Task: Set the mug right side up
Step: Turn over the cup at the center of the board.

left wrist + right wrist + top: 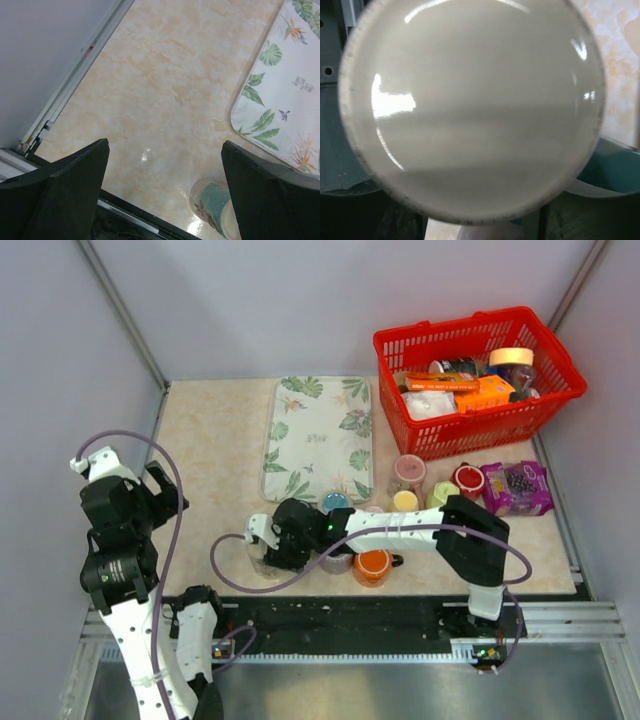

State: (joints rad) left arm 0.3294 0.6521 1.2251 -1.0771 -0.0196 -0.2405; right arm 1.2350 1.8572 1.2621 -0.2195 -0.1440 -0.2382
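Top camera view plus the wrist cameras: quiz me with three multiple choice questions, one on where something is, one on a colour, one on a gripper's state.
1. Where on the table is the red basket? A front left corner; B back right corner; C dead centre.
2. What colour is the box just in front of the red basket? A yellow; B black; C purple.
3. How is the left gripper? A open and empty; B shut on the mug; C shut on a cable.
Answers: 1 B, it sits at the far end by the right wall; 2 C, its wrapper shows purple; 3 A, its fingers stand wide apart over bare tabletop.
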